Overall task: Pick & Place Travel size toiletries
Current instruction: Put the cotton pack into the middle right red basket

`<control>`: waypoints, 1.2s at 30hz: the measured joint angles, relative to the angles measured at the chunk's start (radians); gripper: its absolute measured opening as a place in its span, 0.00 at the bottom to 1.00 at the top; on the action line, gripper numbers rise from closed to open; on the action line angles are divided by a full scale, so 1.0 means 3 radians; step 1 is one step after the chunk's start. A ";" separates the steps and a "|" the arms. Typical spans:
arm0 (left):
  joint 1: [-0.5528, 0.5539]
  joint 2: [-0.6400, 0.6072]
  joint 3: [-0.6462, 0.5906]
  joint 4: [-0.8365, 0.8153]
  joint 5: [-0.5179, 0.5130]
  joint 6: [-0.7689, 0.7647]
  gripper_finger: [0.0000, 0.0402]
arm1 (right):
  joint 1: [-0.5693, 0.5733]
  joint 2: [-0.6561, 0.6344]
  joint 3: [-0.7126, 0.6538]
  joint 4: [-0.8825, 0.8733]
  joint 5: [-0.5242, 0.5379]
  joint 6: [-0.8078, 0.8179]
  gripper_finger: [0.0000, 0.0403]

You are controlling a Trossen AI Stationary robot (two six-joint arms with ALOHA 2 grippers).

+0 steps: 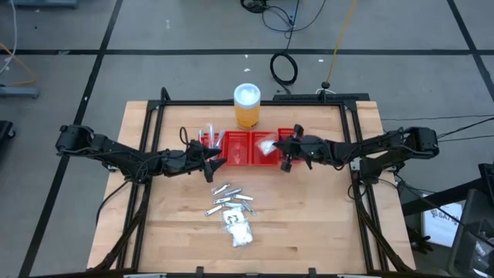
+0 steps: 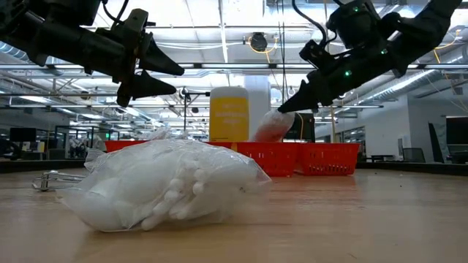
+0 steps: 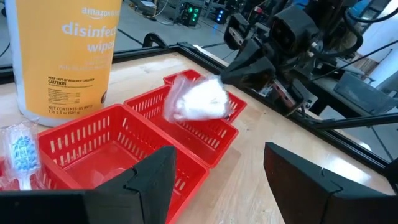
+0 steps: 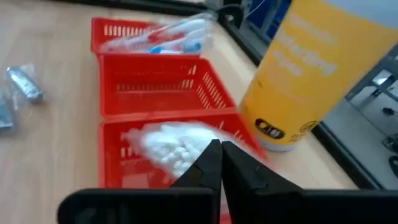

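Toiletries sit in two places about the red tray [image 1: 241, 157], which lies on the desk [image 1: 309, 224] just in front of the orange jar [image 1: 247, 106] with its white lid. The right claw [image 1: 282, 148] hangs over the tray's compartment on the right arm's side, its fingers pinched together on the top of a white crinkly packet [image 3: 198, 99]; the packet dangles tilted above that compartment, and whether its lower end touches the tray floor cannot be told. The left claw [image 1: 214, 160] hovers at the tray's opposite side, near its front edge, its fingers [image 3: 149, 180] parted and holding nothing. The end compartment on the left arm's side holds blue and white sticks in clear wrap [image 4: 163, 37]; the compartment next to it, toward the packet, looks bare. In front of the tray, well apart from it, silvery nail clippers [image 1: 229, 197] lie scattered on the desk, and just beyond them, farther from the tray, lies another white packet [image 1: 238, 228], a clear bag of small white pieces [image 2: 172, 191] resting flat on the wood.
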 joint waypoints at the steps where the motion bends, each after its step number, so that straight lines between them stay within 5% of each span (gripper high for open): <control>1: 0.0000 0.0000 0.0001 0.0000 0.0000 -0.0004 0.60 | -0.0012 0.0000 -0.0011 0.0035 0.0005 -0.0010 0.00; 13: 0.0000 0.0000 0.0000 0.0003 0.0000 -0.0029 0.60 | -0.0059 0.0229 -0.0022 0.0145 -0.0146 0.0089 0.03; 26: 0.0000 0.0000 0.0000 -0.0001 0.0003 -0.0040 0.60 | 0.0056 0.0205 -0.0019 0.0405 -0.0500 0.0152 0.52; 29: 0.0000 0.0000 0.0001 -0.0109 0.0060 -0.0142 0.60 | 0.0202 -0.0002 -0.0018 0.0373 -0.0792 0.0232 0.58; 36: -0.0048 0.0063 0.0001 -0.0350 0.0155 -0.0270 0.60 | 0.0758 -0.0389 -0.0018 0.0277 -0.2065 0.0660 0.61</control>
